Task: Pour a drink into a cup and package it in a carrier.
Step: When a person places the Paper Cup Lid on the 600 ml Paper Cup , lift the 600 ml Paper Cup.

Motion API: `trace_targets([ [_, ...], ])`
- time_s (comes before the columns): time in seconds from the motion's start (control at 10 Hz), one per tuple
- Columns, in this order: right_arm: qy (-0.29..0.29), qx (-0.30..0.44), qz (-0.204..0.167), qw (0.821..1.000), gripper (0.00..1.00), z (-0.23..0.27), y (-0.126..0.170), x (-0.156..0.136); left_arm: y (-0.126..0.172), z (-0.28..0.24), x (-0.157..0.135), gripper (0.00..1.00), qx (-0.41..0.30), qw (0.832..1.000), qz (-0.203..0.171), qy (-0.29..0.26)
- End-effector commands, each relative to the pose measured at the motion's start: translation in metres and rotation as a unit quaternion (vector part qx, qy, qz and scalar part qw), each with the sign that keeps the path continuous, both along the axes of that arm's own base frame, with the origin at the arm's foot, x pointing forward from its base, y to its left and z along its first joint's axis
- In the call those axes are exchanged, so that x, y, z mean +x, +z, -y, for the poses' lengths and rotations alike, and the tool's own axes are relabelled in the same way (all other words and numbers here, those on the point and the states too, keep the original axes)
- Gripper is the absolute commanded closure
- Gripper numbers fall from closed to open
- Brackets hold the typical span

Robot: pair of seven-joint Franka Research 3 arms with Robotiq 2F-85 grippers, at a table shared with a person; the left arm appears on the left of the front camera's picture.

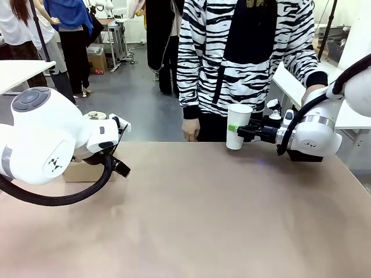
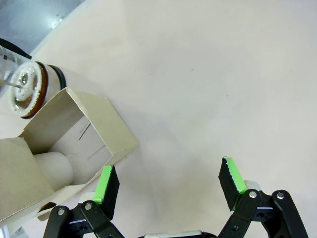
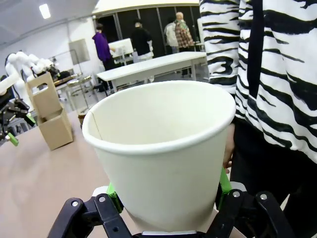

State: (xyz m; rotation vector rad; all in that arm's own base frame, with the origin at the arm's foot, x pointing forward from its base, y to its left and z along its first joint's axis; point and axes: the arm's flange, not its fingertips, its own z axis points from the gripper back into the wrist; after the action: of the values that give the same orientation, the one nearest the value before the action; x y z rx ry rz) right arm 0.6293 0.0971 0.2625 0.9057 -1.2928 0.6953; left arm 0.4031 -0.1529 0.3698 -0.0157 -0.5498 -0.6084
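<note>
Your right gripper [image 1: 243, 132] pinches the tall white paper cup [image 1: 238, 123] in front of the person; too much squeeze buckles its wall. Your left gripper [image 2: 169, 171], jaws spread, hangs beside the brown cardboard carrier [image 2: 84, 134]; you could nudge it.

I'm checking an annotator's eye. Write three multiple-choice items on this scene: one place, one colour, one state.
1. Where is the carrier?
A. left side of the table
B. person's hands
C. table's right edge
2. What colour are the gripper pads?
A. red
B. green
C. blue
3. How is the cup?
A. empty, held by the right gripper
B. full, standing free
C. lying on its side
Answers: A, it sits at the left in the front view; B, green strips show in both wrist views; A, its inside is bare.
</note>
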Motion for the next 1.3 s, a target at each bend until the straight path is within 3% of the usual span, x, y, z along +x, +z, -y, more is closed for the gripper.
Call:
trace_targets([
  [0.0, -0.004, 0.006, 0.001, 1.000, 0.20, -0.0012, 0.0020, 0.0006, 0.0005, -0.0005, 0.0000, 0.00, -0.002, 1.000, 0.000, 0.000],
  [1.2, -0.004, 0.006, 0.001, 1.000, 0.20, -0.0012, 0.0020, 0.0006, 0.0005, -0.0005, 0.0000, 0.00, -0.002, 1.000, 0.000, 0.000],
])
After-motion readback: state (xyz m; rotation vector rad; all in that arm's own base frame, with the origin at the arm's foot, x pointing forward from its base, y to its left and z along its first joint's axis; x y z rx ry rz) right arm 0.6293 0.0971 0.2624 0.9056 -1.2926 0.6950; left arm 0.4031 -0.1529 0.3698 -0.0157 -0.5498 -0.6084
